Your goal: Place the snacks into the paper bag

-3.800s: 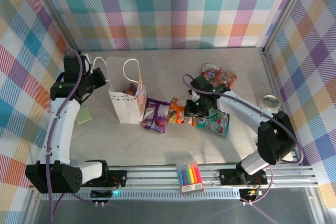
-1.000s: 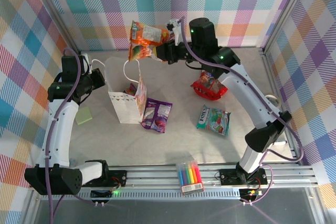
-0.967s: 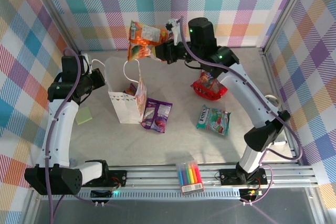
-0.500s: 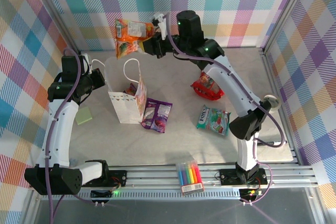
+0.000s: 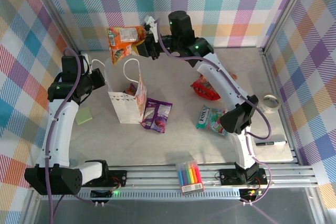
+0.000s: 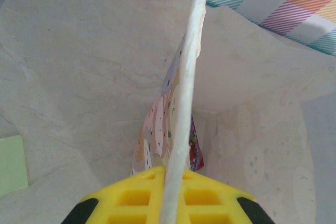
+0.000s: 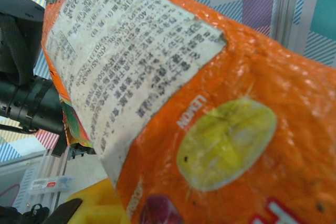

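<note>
Checking grip status: what do your right fingers point(image 5: 144, 47) hold?

— They are clamped on the orange snack packet point(image 5: 123, 40), raised in the air on the far side of the paper bag point(image 5: 123, 108). In the right wrist view its printed label faces you.

— And your left fingers point(image 6: 131, 203)?

— Closed narrow on the bag's white edge, which runs between them. The bag stands upright on the tabletop point(image 5: 105, 140).

— Locate the other snacks.

— The purple packet point(image 5: 156, 115) lies on the tabletop just beside the bag, on its right-arm side. The teal-and-white packet point(image 5: 213, 120) and the red packet point(image 5: 206, 88) lie farther out on that same side, well apart from the bag.
</note>
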Robot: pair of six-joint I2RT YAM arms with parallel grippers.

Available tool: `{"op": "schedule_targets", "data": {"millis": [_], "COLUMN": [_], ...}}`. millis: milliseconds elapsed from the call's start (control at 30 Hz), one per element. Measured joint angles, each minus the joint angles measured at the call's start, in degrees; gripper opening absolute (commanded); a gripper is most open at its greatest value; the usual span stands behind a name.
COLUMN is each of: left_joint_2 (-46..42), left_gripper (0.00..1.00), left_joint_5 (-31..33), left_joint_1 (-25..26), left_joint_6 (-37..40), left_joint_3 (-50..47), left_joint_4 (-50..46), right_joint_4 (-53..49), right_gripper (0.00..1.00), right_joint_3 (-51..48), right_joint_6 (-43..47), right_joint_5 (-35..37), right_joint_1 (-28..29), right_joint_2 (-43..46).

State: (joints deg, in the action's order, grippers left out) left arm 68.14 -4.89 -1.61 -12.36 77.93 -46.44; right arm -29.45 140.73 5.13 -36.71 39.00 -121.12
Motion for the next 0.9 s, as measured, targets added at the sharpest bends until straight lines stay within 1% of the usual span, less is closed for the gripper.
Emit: {"op": "schedule_targets", "data": {"millis": [200,533,667,900], "left_joint_2": [0.2,1.2,1.4,1.4], "left_gripper": [0.09,0.09,0.09,0.1], "left_joint_5": [0.0,0.0,-0.1,0.0], "left_joint_1": [0.0,0.0,0.0,0.0], "left_joint_6": [0.0,0.0,0.0,0.0], "left_joint_3": [0.0,0.0,0.0,0.0], "left_joint_4": [0.0,0.0,0.0,0.0], "right_joint_4": [0.8,3.5,4.5,5.5], "right_gripper": [0.16,0.16,0.16,0.18], "right_joint_3": [1.6,2.0,4.4,5.9], "right_joint_6": [1.6,3.3,4.4,5.2], "right_joint_5": [-0.2,-0.1,0.3,-1.1], "right_joint_1": [0.0,0.0,0.0,0.0], "right_joint_2": [-2.9,-5.4,-7.1,-10.1]}}
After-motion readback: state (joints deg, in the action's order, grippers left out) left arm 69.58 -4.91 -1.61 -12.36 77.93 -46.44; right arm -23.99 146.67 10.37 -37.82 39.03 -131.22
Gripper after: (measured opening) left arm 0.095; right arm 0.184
